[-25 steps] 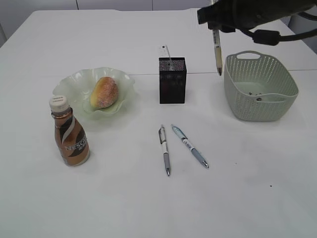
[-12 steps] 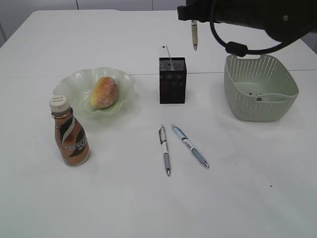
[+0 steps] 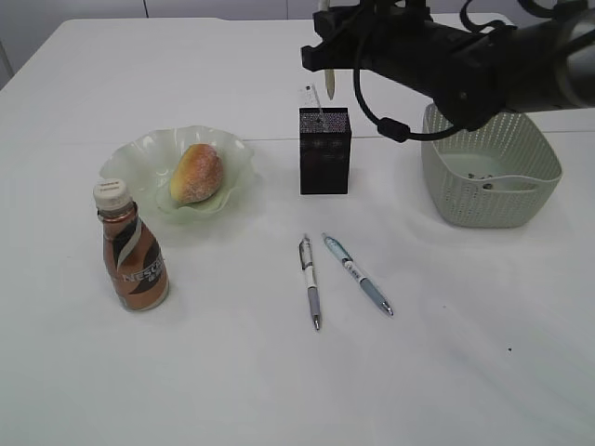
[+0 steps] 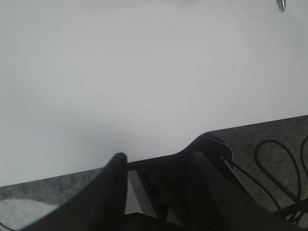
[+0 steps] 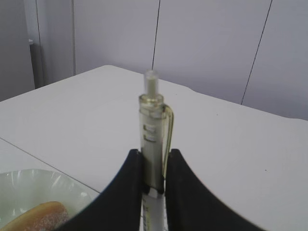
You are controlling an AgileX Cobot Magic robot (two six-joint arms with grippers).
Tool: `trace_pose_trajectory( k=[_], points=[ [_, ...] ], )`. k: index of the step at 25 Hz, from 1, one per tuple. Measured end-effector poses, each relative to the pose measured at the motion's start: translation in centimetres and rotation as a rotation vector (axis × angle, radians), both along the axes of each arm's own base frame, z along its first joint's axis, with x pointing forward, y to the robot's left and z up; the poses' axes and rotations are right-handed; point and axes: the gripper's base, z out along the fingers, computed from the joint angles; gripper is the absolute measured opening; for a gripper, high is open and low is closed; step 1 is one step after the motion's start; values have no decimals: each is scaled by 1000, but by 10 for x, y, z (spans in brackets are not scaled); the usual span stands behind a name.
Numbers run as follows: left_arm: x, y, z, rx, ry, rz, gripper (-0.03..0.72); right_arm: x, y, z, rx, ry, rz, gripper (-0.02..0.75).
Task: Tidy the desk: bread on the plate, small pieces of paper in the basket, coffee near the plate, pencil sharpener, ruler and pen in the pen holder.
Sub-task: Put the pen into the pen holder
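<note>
Right gripper [image 5: 153,178] clamps a pen [image 3: 330,82] upright, tip down just above the black pen holder [image 3: 323,150], apparently lining up a drop; two more pens [image 3: 310,280] lie in front of the holder.

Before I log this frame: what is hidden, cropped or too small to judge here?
- Pen holder contents: exterior view, dark walls hide everything but a white top.
- Basket contents: exterior view, only tiny specks, unidentifiable.
- Held pen tip: right wrist view, the bottom edge cuts it off.
- Left tool: left wrist view, mostly bare table; absent from exterior view.
</note>
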Motion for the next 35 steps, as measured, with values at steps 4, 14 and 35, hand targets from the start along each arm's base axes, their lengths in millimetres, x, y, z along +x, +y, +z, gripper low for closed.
trace_pose_trajectory(
  k=[4,14,35],
  points=[
    [0,0,0,0,0,0,307,20,6,-7,12,-23,0,99],
    [0,0,0,0,0,0,307,44,7,-28,2,0,-16,100],
    [0,0,0,0,0,0,307,51,-3,-59,-42,125,-56,99]
  ],
)
